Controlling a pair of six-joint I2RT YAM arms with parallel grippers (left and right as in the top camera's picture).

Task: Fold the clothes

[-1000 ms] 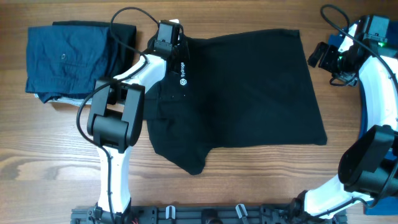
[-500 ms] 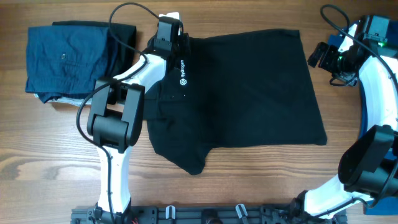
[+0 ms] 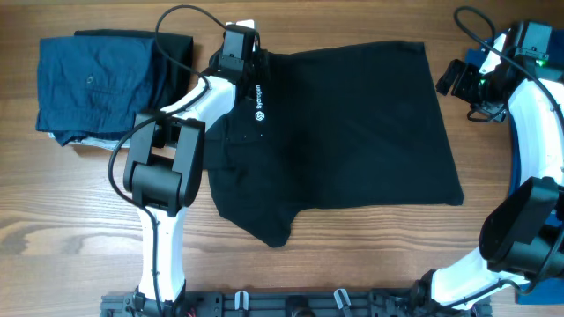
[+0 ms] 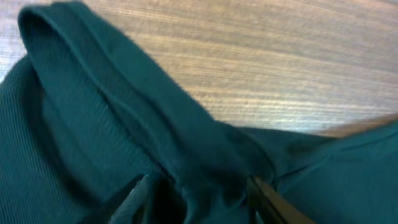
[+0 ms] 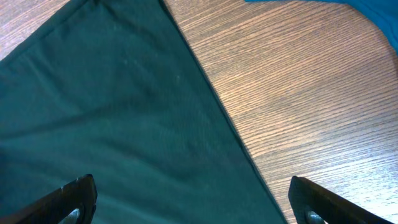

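From above, the black shirt (image 3: 344,132) lies flat on the wooden table (image 3: 352,255). Its long side runs left to right, and its collar end is at the left, by the left gripper (image 3: 241,42). One sleeve is bunched up at the near left. In the left wrist view, a soft collar fold (image 4: 186,155) sits between half-spread fingers (image 4: 134,196); it is not clear if they squeeze it. In the right wrist view, the right gripper (image 5: 193,208) is spread wide over the shirt's edge, and a blue cloth (image 5: 323,5) is cut off at the top.
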